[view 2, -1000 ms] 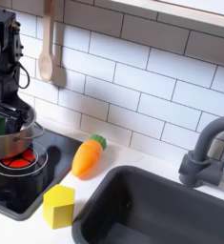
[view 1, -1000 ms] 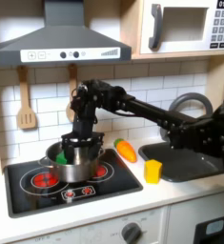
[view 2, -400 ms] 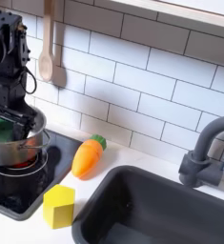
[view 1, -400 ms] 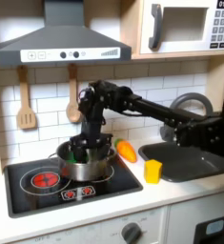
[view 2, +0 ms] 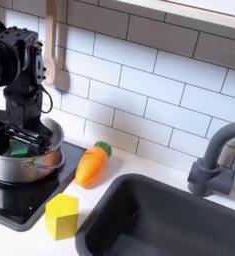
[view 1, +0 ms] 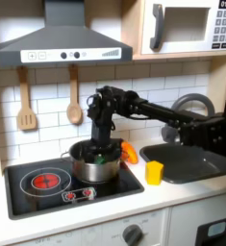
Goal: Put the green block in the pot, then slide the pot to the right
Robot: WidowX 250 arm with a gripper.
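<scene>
The claw point(view 1: 102, 146) is open at the pot's point(view 1: 92, 165) rim, the green block point(view 2: 20, 149) inside. Slide it level along the stove point(view 1: 47, 192), stopping short of the carrot point(view 2: 90, 164) near the stove's edge.

The pot point(view 1: 94, 163) is shiny bare metal; the green block point(view 2: 18, 149) and orange carrot toy point(view 2: 90, 165) look like smooth matt plastic; the wall tiles point(view 2: 159, 85) gleam glossy.

pot point(view 1: 95, 165) on stove's right burner | gripper point(view 1: 100, 147) down at pot's rim | carrot toy point(view 1: 130, 153) just right | yellow block point(view 1: 155, 172) near sink
</scene>
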